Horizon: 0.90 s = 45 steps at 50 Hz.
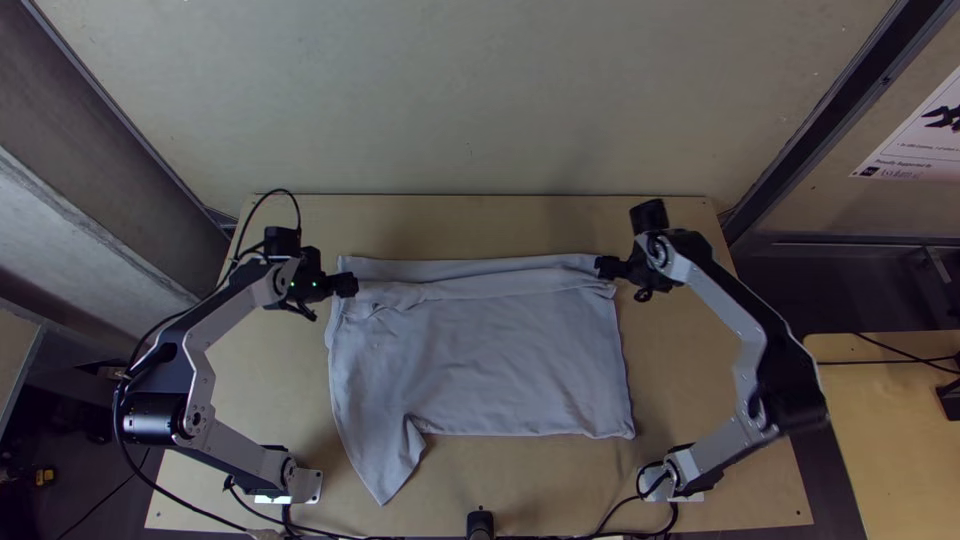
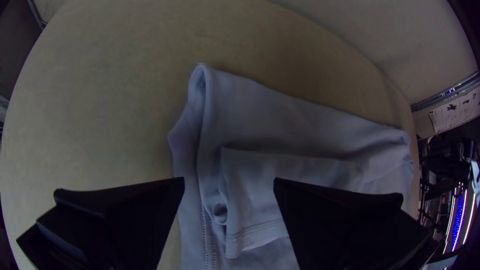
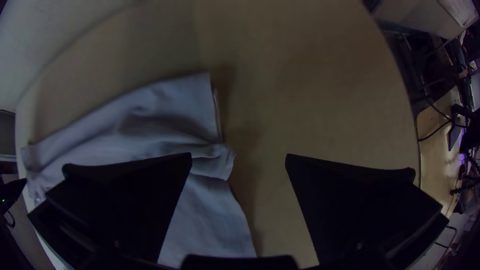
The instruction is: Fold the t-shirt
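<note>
The table (image 1: 690, 380) lies under the t-shirt (image 1: 490, 360), which is spread with its far band doubled over. At its far corners, the left claw (image 1: 350, 286) and right claw (image 1: 603, 267) are spread; the fold is laid, so best back both away.

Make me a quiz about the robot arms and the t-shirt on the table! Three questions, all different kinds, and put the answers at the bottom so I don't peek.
1. Pick one: in the top view, which corner of the t-shirt pokes down in a long point?
a) lower left
b) lower right
c) upper right

2. True or false: the left gripper has its two fingers apart.

3. Fill in the missing word: the right gripper has two wide, flat fingers, and their colour is ____.

Key: 1. a; 2. true; 3. black
</note>
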Motion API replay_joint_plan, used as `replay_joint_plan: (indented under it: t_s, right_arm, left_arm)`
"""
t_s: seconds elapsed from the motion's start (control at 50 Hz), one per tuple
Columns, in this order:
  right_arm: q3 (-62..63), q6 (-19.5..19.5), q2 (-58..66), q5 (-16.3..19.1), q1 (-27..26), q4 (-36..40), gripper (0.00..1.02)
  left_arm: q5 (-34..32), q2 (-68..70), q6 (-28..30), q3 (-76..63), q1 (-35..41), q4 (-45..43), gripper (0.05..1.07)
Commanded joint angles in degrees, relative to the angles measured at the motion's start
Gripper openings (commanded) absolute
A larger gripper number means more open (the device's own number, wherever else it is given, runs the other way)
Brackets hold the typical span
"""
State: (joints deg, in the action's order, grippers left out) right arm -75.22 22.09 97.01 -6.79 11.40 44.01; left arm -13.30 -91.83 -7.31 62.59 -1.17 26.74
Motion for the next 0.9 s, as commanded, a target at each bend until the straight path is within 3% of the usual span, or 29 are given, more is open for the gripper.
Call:
replay_joint_plan:
  t_s: [0.0, 0.24, 0.46, 0.7, 0.74, 0.82, 0.88]
  right_arm:
    - [2.3, 0.9, -7.7, 0.3, 0.1, 1.3, 0.99]
    - [0.9, 1.0, -16.1, 0.5, 0.6, 6.9, 0.99]
    - [-2.9, 1.3, -16.3, 0.5, 0.4, 14.0, 0.99]
    - [-8.4, 5.9, -11.8, 1.6, 0.6, 22.2, 0.99]
    - [-9.2, 8.8, -11.2, 2.2, 0.6, 23.8, 0.99]
    - [-9.9, 14.4, -10.8, 6.7, 0.2, 25.2, 0.99]
    - [-9.9, 16.1, -10.9, 9.3, -0.1, 25.3, 0.99]
  left_arm:
    - [-0.4, 1.7, 0.5, 5.3, -0.1, 5.4, 1.02]
    - [-0.4, 4.7, 1.8, 13.3, 1.0, 24.1, 1.02]
    - [-0.4, 14.0, 2.0, 11.4, 4.1, 37.9, 1.02]
    - [0.5, 22.4, -0.5, 5.6, 10.0, 47.7, 1.02]
    - [0.2, 22.4, -2.4, 4.8, 10.6, 50.3, 1.02]
    - [-0.3, 23.6, -3.3, 1.8, 12.2, 52.6, 1.02]
    - [-0.3, 25.2, -5.9, -0.5, 13.6, 53.3, 1.02]
